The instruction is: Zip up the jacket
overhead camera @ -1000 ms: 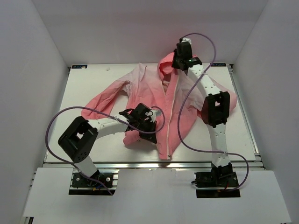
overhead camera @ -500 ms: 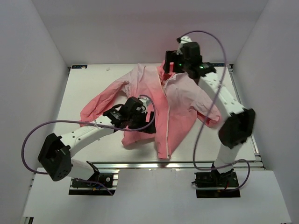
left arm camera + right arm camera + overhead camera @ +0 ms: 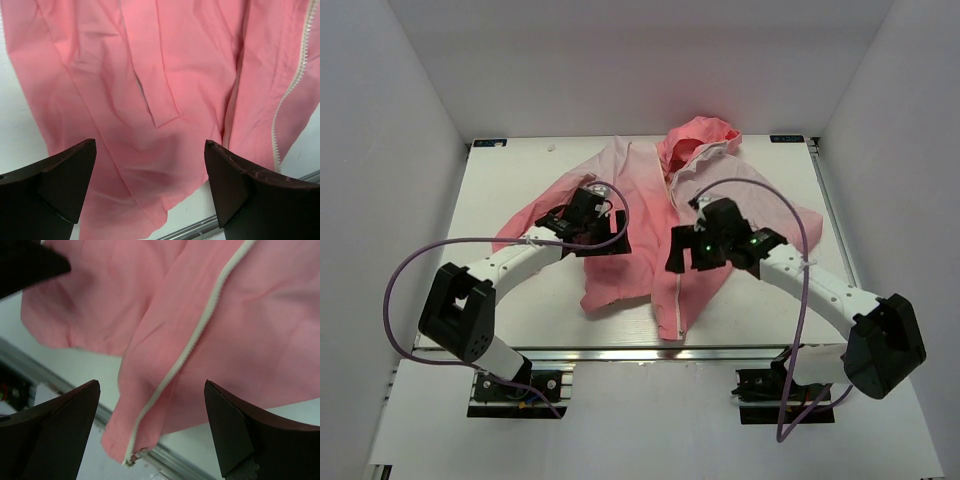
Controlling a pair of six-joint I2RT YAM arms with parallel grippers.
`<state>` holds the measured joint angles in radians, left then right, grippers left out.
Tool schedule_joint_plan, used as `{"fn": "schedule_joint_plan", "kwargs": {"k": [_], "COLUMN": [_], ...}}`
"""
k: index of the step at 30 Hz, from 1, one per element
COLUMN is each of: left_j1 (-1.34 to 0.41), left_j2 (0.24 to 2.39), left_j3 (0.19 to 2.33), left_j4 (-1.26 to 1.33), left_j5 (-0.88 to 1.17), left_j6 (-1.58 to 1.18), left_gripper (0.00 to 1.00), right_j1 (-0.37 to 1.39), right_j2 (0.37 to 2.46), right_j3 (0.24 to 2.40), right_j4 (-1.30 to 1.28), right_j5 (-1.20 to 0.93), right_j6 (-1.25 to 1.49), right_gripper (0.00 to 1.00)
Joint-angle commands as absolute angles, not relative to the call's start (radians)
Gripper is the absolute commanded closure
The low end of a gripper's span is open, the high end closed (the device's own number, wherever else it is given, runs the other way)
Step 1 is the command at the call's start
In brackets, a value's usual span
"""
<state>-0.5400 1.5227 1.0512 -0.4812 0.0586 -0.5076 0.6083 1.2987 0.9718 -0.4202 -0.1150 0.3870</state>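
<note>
The jacket (image 3: 640, 185) lies spread on the table, coral pink at the hem and pale toward the hood (image 3: 698, 138), with its white zipper (image 3: 678, 312) running down the middle. My left gripper (image 3: 613, 238) hovers open over the jacket's left front panel (image 3: 165, 75), nothing between its fingers (image 3: 65, 175). My right gripper (image 3: 678, 256) hangs open above the lower zipper (image 3: 200, 325). The zipper's bottom end (image 3: 131, 458) with a small metal piece lies near the table's front edge. Neither gripper holds cloth.
The white table (image 3: 520, 310) ends in a metal rail (image 3: 620, 352) at the front. White walls close in the left, right and back. Purple cables (image 3: 410, 270) loop from both arms. One sleeve (image 3: 525, 225) reaches left, another (image 3: 790, 210) right.
Both grippers have opened. The right arm swung from the hood at the back down to the lower zipper. The left gripper drew back and left. The hood still lies bunched up.
</note>
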Motion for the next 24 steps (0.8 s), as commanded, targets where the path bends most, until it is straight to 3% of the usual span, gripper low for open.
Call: {"fn": "schedule_joint_plan", "kwargs": {"k": [1, 6, 9, 12, 13, 15, 16, 24], "left_j1": [-0.548, -0.548, -0.546, -0.54, -0.538, -0.532, -0.52, -0.453], "left_j2": [1.509, 1.516, 1.528, 1.542, 1.546, 1.554, 1.557, 1.511], "left_j3": [1.007, 0.937, 0.91, 0.893, 0.891, 0.885, 0.876, 0.819], "left_j4": [-0.408, -0.371, -0.354, -0.338, -0.334, -0.327, -0.336, -0.351], "left_j5": [0.109, 0.091, 0.069, 0.051, 0.055, 0.057, 0.029, 0.014], "left_j6": [-0.515, -0.537, -0.541, -0.546, -0.546, -0.548, -0.552, -0.591], "left_gripper": [0.02, 0.02, 0.02, 0.02, 0.02, 0.02, 0.02, 0.02], "right_j1": [0.688, 0.778, 0.857, 0.899, 0.899, 0.896, 0.888, 0.831], "right_j2": [1.296, 1.376, 1.414, 1.413, 1.398, 1.379, 1.358, 1.304], "right_j3": [0.922, 0.893, 0.888, 0.847, 0.836, 0.847, 0.888, 1.177], "right_j4": [-0.367, -0.4, -0.433, -0.437, -0.439, -0.527, -0.643, -1.191], "right_j5": [-0.153, -0.135, -0.13, -0.132, -0.121, -0.011, 0.211, 0.652], "right_j6": [0.509, 0.551, 0.564, 0.613, 0.627, 0.647, 0.664, 0.776], "right_gripper": [0.11, 0.11, 0.21, 0.53, 0.77, 0.88, 0.98, 1.0]}}
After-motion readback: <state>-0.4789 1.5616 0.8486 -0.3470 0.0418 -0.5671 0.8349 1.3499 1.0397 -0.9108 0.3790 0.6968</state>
